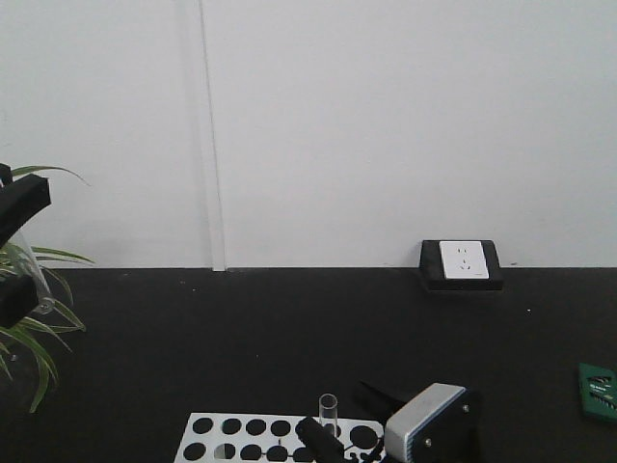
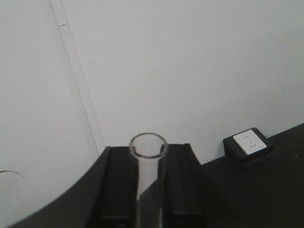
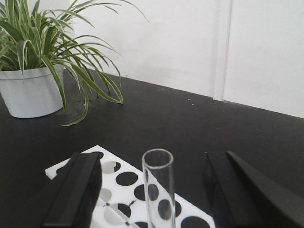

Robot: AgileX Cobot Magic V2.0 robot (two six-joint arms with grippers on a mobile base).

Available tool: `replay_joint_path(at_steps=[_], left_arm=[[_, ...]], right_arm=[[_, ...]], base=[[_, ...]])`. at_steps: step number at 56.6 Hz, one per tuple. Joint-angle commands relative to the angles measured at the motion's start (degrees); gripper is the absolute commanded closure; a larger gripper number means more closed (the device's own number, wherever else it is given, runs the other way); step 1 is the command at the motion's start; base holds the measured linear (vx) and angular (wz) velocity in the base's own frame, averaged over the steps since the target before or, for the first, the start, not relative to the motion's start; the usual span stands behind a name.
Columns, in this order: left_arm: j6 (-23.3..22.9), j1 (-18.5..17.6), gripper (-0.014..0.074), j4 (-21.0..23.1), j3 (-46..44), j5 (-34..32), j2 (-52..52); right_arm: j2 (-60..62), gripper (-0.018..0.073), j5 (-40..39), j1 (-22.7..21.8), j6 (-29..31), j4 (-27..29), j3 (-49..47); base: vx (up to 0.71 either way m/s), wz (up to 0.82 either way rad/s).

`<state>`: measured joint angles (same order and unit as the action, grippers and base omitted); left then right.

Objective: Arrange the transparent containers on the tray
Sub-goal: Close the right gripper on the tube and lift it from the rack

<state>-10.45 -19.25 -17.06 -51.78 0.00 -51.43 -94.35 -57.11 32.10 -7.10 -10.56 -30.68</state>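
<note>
Now left pincer [image 2: 148,151] clamps tilted tube [image 2: 148,190]; right pincer [image 3: 153,160] gapes around upright tube [image 3: 158,192].

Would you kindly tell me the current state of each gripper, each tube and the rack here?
left gripper: shut on the held tube
held tube: empty, mouth open
right gripper: open, straddling the racked tube without touching
racked tube: upright, empty
rack: most visible holes vacant
</note>
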Motion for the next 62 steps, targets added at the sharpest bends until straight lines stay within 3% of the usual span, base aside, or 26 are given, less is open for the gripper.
replay_joint_path(at_steps=[1, 18, 24, 28, 38, 40, 53, 62], left_arm=[[-0.08, -0.28, 0.0596, 0.60, -1.92, -3.95, 0.69], [-0.08, -0.28, 0.0596, 0.60, -1.92, -3.95, 0.69], [-0.08, -0.28, 0.0596, 0.60, -1.92, -3.95, 0.69], [-0.08, -0.28, 0.0596, 0.53, -1.92, -3.94, 0.69], [-0.08, -0.28, 0.0596, 0.53, -1.92, -3.94, 0.69], [-0.08, -0.28, 0.0596, 0.53, -1.92, -3.94, 0.69], [-0.08, -0.28, 0.0596, 0.53, -1.92, -3.89, 0.69], [-0.08, -0.28, 0.0596, 0.59, -1.92, -3.31, 0.69]], right_arm=[[0.23, 0.0055, -3.66, -0.04, -0.56, -0.36, -2.97], [-5.34, 0.0057, -3.99, -0.04, -1.13, -0.41, -7.14], [-5.93, 0.0105, -4.75, -0.04, -1.13, -0.41, -7.38], [-5.93, 0.0193, -5.08, -0.04, -1.13, -0.41, -7.38], [-5.93, 0.0540, -5.27, -0.04, -1.13, -0.41, -7.38], [-5.93, 0.0575, -5.27, -0.04, -1.13, -0.41, -7.38], [-2.00, 0.0571, -4.71, -0.04, -1.13, -0.41, -7.38], [7.01, 0.0569, 1.04, -0.04, -1.13, -0.17, -7.38]], base=[[0.00, 0.00], [0.00, 0.00], [0.00, 0.00], [0.00, 0.00], [0.00, 0.00], [0.00, 0.00], [0.00, 0.00], [0.00, 0.00]])
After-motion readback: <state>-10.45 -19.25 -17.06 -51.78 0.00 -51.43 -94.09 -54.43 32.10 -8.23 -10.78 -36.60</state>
